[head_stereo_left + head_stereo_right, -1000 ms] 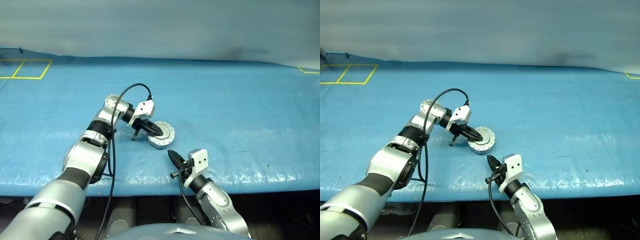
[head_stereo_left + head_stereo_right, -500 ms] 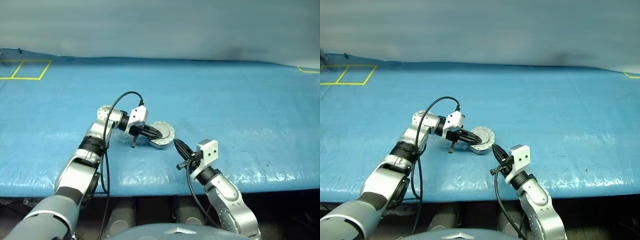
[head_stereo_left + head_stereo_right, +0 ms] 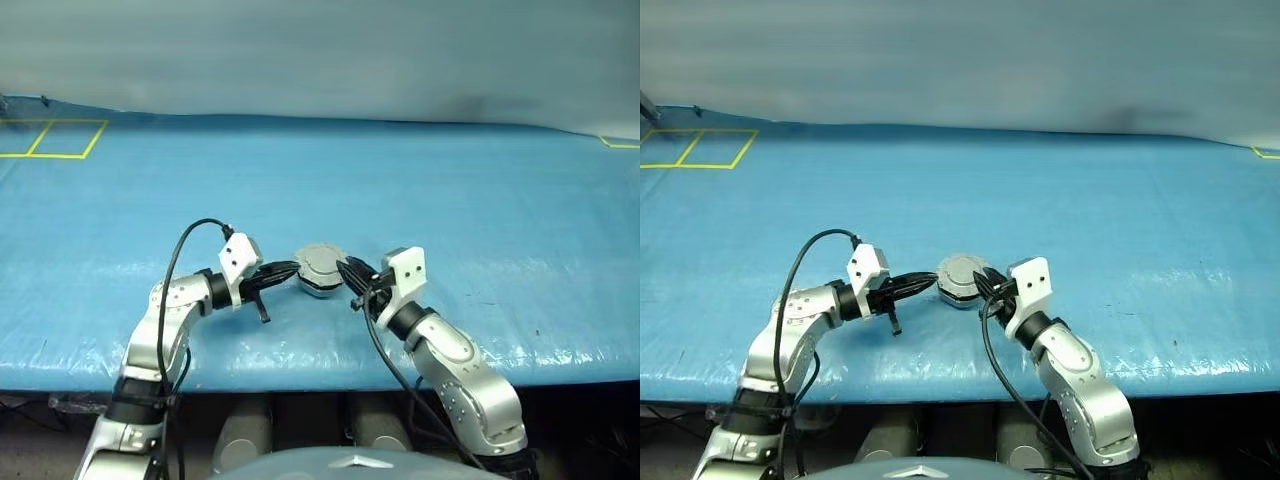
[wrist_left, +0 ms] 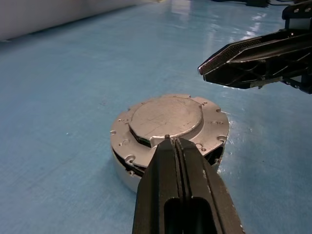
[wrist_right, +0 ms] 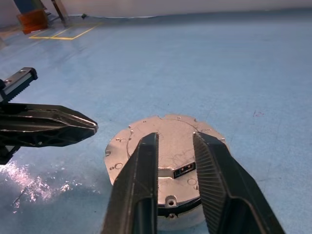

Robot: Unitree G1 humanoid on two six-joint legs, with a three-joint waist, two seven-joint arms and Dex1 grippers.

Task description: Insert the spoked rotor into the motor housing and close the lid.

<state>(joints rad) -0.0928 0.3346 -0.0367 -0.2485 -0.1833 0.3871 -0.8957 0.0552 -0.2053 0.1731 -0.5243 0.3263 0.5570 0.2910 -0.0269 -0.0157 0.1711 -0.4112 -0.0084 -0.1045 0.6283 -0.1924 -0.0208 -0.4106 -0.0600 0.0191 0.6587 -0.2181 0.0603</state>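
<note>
Silver lid (image 4: 168,117) now lies shut on the motor housing (image 3: 318,285) near the table's (image 3: 480,200) front edge, as the pressed-together left claw (image 3: 291,269) has drawn back and the right claw (image 5: 175,141), fingers parted, has closed in opposite, suggesting assembly is nearly complete.
</note>
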